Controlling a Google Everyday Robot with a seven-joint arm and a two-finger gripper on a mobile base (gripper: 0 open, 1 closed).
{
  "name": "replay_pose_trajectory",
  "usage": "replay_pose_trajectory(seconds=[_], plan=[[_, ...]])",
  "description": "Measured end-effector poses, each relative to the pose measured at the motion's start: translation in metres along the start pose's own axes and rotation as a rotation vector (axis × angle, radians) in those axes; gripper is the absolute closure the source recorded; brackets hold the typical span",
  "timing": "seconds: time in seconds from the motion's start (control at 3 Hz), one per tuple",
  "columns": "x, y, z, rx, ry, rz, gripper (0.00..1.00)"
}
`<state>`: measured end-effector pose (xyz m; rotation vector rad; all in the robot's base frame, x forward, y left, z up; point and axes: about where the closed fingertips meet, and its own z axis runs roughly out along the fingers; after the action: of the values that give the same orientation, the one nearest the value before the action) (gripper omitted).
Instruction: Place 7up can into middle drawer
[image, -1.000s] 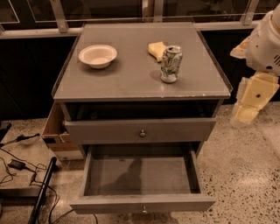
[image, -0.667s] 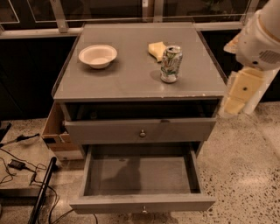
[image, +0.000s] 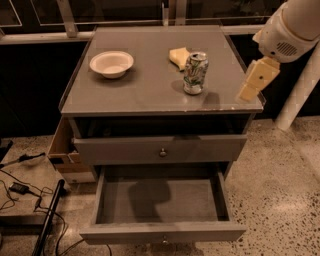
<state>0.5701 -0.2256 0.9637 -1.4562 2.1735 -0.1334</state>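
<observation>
The 7up can (image: 195, 73), silvery with green markings, stands upright on the grey cabinet top (image: 150, 90), right of centre. The middle drawer (image: 165, 202) is pulled out, with its flat grey floor bare and nothing inside. My gripper (image: 252, 82), a tan piece under the white arm, hangs over the right front corner of the cabinet top. It is to the right of the can and apart from it.
A white bowl (image: 111, 64) sits at the top's left and a yellow sponge-like block (image: 179, 56) lies just behind the can. A second knobbed drawer front (image: 160, 149) sits above the open drawer. A cardboard box (image: 62, 155) and cables (image: 20, 190) lie to the left, and a white post (image: 300, 95) stands to the right.
My arm and gripper have moved left, from beside the cabinet's right side to over its right front corner, closer to the can. The can and drawers have not moved.
</observation>
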Motion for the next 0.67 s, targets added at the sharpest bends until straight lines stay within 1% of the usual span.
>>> replay_pose_trajectory(seconds=[0.33,0.67], plan=[[-0.009,-0.05,0.036,-0.004,-0.119,0.109,0.0],[-0.026,-0.066,0.063,-0.07,-0.263,0.19,0.0]])
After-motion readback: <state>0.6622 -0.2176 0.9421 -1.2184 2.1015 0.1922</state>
